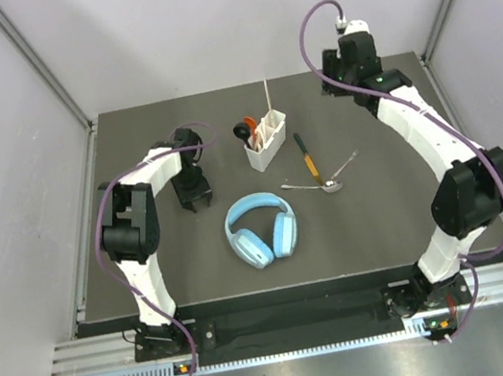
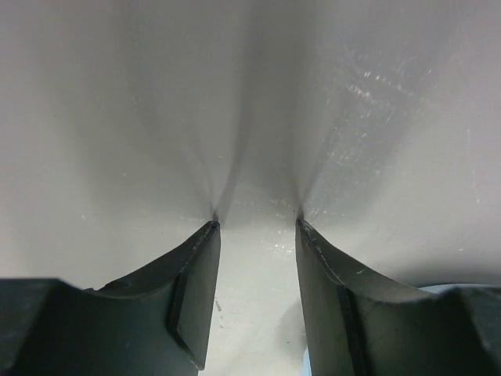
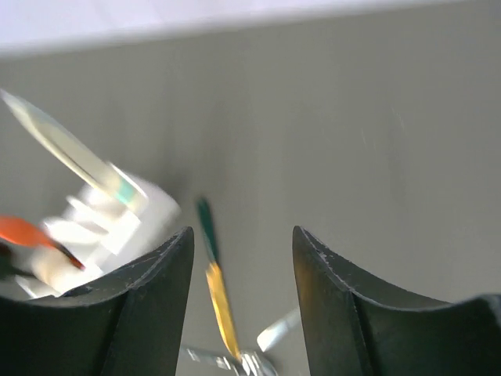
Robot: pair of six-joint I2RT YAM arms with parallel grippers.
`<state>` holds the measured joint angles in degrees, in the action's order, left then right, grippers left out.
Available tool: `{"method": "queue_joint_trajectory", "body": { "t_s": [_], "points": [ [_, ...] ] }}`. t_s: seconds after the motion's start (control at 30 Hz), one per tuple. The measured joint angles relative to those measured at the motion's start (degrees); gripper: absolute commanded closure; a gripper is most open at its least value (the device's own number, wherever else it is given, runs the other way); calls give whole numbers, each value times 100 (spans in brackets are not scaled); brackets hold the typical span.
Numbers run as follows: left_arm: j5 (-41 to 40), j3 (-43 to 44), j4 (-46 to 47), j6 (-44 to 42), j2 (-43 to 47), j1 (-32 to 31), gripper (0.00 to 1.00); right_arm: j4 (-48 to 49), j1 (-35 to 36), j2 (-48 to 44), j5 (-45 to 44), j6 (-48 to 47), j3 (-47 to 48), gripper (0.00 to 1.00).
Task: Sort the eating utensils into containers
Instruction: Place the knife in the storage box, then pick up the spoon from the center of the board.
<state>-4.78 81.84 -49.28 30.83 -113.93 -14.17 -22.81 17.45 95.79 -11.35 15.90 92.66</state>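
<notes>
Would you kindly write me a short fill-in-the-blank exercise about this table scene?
The headphones are light ____.
The orange-red spoon sticks out of the ____ caddy.
In the top view, the knife lies on the table to the caddy's ____.
The right gripper holds ____.
Missing words: blue; white; right; nothing.

No lettering, label, brand mark or number can be read on anything in view.
</notes>
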Motion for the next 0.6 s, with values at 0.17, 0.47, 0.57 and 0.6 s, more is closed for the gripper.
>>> {"method": "queue_joint_trajectory", "body": {
  "t_s": [0.17, 0.47, 0.57, 0.6],
  "points": [
    [-22, 50, 4, 81, -4, 0, 51, -1368, -70, 472, 319, -131, 0, 44],
    [-72, 210, -15, 131, -4, 0, 51, -2688, -125, 852, 1537, 201, -85, 48],
    [-70, 210, -33, 199, -4, -15, 51, -2756, -420, 809, 2555, 721, -485, 47],
    [-68, 210, -33, 205, -4, -26, 51, -2741, -533, 763, 2837, 909, -750, 47]
  ]
}}
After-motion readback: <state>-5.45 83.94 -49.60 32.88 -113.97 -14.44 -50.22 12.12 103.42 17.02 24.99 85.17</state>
